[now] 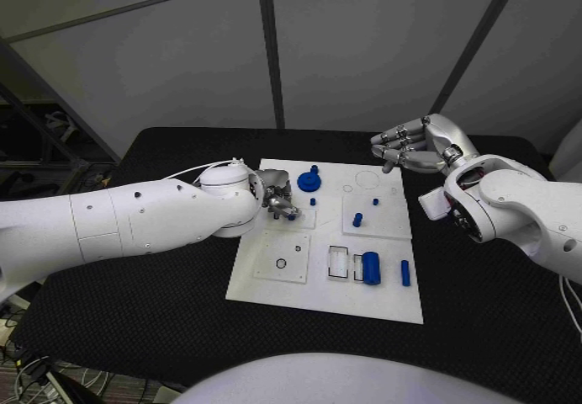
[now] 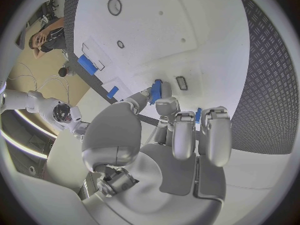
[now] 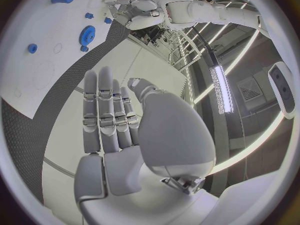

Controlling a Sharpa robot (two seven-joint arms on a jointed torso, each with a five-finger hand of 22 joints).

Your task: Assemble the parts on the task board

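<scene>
The left hand (image 1: pixel 274 199) hangs over the task board's (image 1: pixel 279 286) far left part, its fingers (image 2: pixel 184 135) curled round a small blue part (image 2: pixel 156 91), just near of the blue gear (image 1: pixel 309 180). The right hand (image 1: pixel 412 145) waits beyond the board's far right corner over the worktop (image 1: pixel 145 320), fingers apart, holding nothing. Best now, I'd say: keep the part upright, line it over its seat and lower slowly
</scene>
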